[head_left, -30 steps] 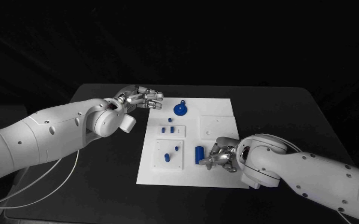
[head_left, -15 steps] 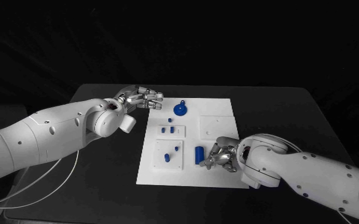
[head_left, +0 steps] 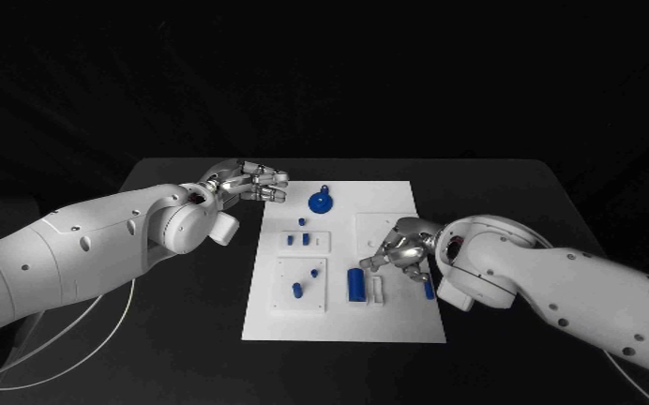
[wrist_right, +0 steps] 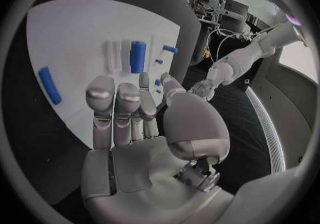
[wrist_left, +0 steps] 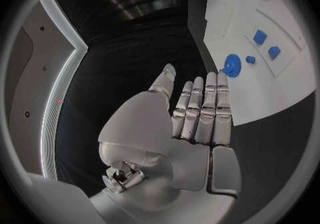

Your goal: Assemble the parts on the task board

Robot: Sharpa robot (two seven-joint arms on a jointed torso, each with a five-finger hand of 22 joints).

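Observation:
The white task board point(head_left: 392, 321) lies mid-table. A round blue part point(head_left: 321, 202) with a knob sits near its far edge. A blue cylinder point(head_left: 357, 283) lies beside a white slot, and small blue parts point(head_left: 299, 237) stand in square plates on its left half. My right hand point(head_left: 401, 250) hovers over the board's right middle, just right of the cylinder; its fingers are spread and its palm point(wrist_right: 133, 112) holds nothing. A blue rod point(wrist_right: 48, 85) lies loose on the board beside it. My left hand point(head_left: 250, 183) floats off the board's far left corner, fingers straight and empty point(wrist_left: 193, 112).
Black table surrounds the board on all sides. My left forearm point(head_left: 95, 246) spans the table's left part and my right forearm point(head_left: 541, 283) covers the near right. A white cable point(head_left: 82, 339) trails at the near left.
My right hand has moved away from the board's near right toward its middle, and its fingers have spread. The left hand has barely moved. The whole view has shifted slightly.

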